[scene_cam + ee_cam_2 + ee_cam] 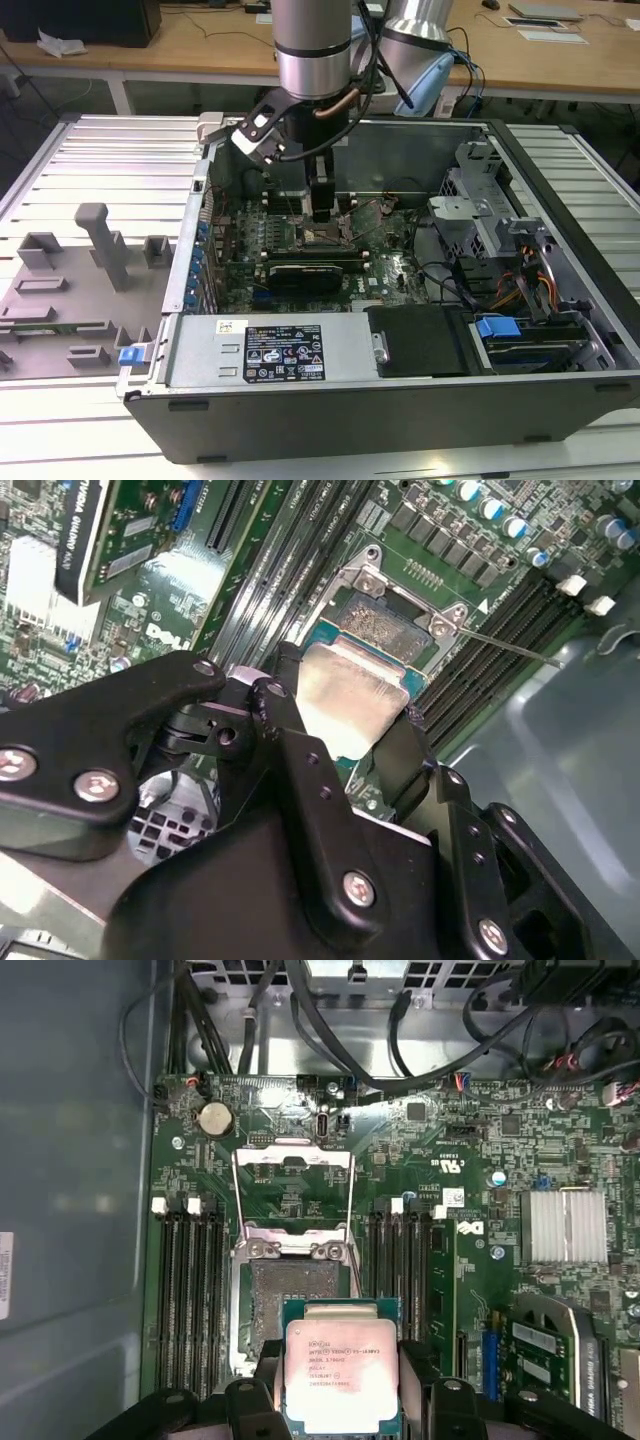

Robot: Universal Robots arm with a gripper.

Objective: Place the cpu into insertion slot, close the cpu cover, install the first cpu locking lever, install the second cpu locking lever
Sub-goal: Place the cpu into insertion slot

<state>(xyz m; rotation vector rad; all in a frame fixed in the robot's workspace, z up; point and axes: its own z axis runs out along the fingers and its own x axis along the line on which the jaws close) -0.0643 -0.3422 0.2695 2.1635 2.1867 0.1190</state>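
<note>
Several grey plastic holders (105, 240) stand on a ribbed metal surface (110, 140) at the exterior view's left, none of them touched by the robot. To their right lies an open computer case (300, 355) with its green motherboard (390, 270) exposed. The arm (315, 50) comes down from above into the middle of the case, and its black claw (322, 212) hangs low over the board. At the exterior view's right, the case holds drive bays and a bundle of coloured cables (520, 285).

In both wrist views the claw's two fingers (290, 750) are pinching the cpu (335, 1370) by opposite edges, silver top facing up. The chip hovers at the edge of the insertion slot (290, 1300), partly overlapping its frame. The slot's pale pin field is bare, so the chip does not appear to be seated yet. Long black memory slots (190, 1290) run along both sides of the socket.

The cpu cover (237, 1195) is swung open, its square frame raised at the far end of the socket. In the second wrist view a thin wire lever (510, 647) juts out loose beside the socket.

Judging by this, the first step is under way but not finished. Closing the cover and fastening both levers are all left to do.
</note>
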